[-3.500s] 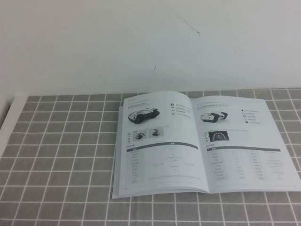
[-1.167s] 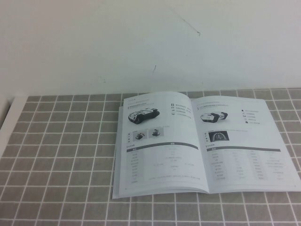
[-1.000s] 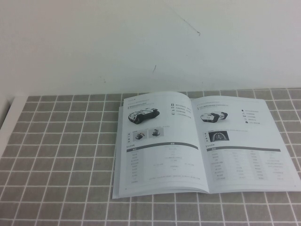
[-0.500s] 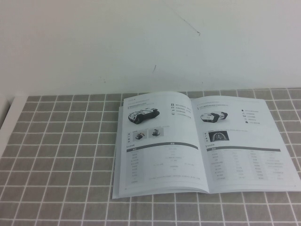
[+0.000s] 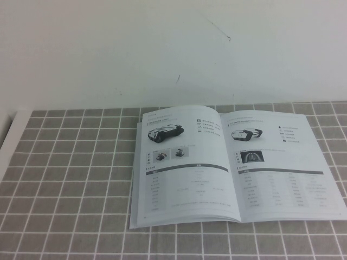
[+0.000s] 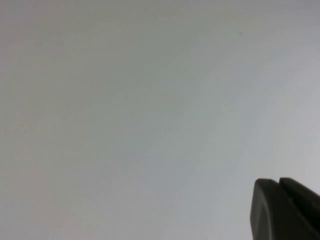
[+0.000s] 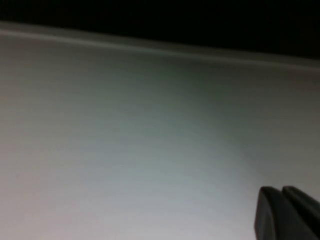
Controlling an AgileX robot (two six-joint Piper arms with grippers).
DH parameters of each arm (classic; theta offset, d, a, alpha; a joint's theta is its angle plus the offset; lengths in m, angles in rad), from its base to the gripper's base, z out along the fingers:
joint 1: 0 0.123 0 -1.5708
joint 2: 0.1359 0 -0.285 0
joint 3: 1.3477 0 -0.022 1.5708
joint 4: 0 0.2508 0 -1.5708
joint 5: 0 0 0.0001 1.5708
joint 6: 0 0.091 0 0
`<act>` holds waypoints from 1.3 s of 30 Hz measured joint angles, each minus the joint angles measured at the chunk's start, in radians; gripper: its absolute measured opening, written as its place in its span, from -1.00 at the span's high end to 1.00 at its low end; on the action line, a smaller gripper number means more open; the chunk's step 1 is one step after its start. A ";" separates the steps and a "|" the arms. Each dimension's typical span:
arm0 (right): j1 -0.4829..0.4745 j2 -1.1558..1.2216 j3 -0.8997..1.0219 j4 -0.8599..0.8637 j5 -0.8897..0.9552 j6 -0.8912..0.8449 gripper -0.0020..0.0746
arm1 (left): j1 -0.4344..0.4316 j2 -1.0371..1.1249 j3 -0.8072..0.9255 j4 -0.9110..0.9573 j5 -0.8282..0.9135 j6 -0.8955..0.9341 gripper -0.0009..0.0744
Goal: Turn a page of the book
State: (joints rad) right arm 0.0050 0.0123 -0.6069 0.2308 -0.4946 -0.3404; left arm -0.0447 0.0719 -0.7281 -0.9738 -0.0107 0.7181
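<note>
Thin white glossy paper booklet point(image 5: 233, 165): lies open and flat on the grey-tiled table point(image 5: 65, 179), right of centre, spine running from the white wall point(image 5: 108, 49) toward the near edge, long axis across the table. Right-hand printed page point(image 5: 282, 168): flat. Left gripper point(image 6: 285, 210) and right gripper point(image 7: 285, 212): off the table, facing blank surfaces; fingers closed
</note>
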 joint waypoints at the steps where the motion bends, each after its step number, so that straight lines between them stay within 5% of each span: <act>1: 0.004 0.017 -0.018 -0.024 -0.031 0.020 0.95 | 0.000 0.026 -0.025 0.009 0.047 0.015 0.99; 6: 0.011 0.148 -0.135 -0.122 0.016 0.077 0.95 | -0.023 0.166 -0.131 0.025 0.263 0.090 0.99; 15: 0.011 0.466 -0.401 -0.160 0.747 0.081 0.95 | -0.069 0.451 -0.231 0.064 0.513 0.103 0.99; 20: 0.011 0.557 -0.427 -0.109 0.993 0.081 0.95 | -0.091 0.617 -0.237 0.181 0.634 -0.012 0.99; 29: 0.011 0.573 -0.389 -0.026 1.032 0.086 0.95 | -0.099 0.942 -0.237 0.295 0.754 -0.230 0.99; 39: 0.011 0.801 -0.283 0.100 1.054 0.069 0.95 | -0.099 1.214 -0.237 -0.064 0.742 -0.041 0.99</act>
State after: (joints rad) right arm 0.0163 0.8129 -0.8899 0.3312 0.5592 -0.2710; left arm -0.1441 1.2856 -0.9655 -1.0382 0.7314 0.6776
